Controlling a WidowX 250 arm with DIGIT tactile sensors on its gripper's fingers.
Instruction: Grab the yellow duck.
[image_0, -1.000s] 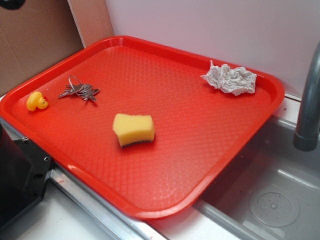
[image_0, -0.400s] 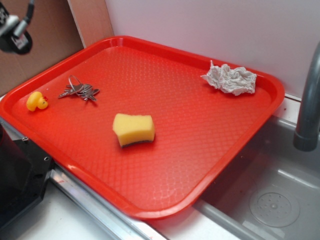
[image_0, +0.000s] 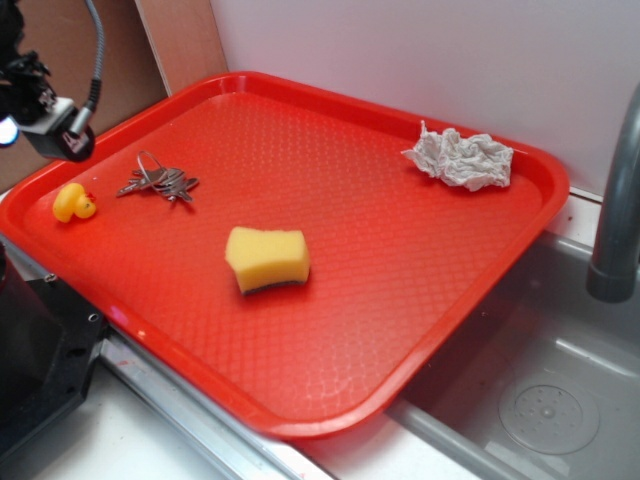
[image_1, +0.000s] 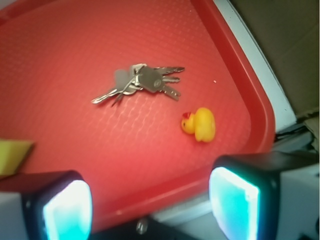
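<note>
White tabletop edges and a steel sink (image_0: 540, 400) frame the scene, and a red tray (image_0: 400, 330) lies across them, bearing everything that matters.

Nearest the exterior camera, the tray's front rim is bare. A little further in sits a yellow sponge (image_0: 267, 258) with a dark underside, roughly mid-tray. Beyond it to the left lies a bunch of keys (image_0: 158, 181), and just past them, close to the tray's left rim, stands the yellow duck (image_0: 73, 203), tiny, with its orange-red beak turned toward the keys. Duck and keys are near each other but not touching. At the far right corner rests a crumpled paper towel (image_0: 460, 158), well apart from the rest. Behind all this a pale wall rises, with cardboard at the left.

The hand (image_0: 45, 120) hangs in the air at the upper left, above and somewhat beyond the duck. From the wrist view its two fingers stand wide apart, empty, their pads (image_1: 234, 200) glowing at the bottom edge, and the duck (image_1: 200, 124) shows between them but higher in the picture.

As I judge it, the task is only in its approach: nothing is gripped. What remains is to centre over the duck, descend, close and lift, keeping clear of the keys.
</note>
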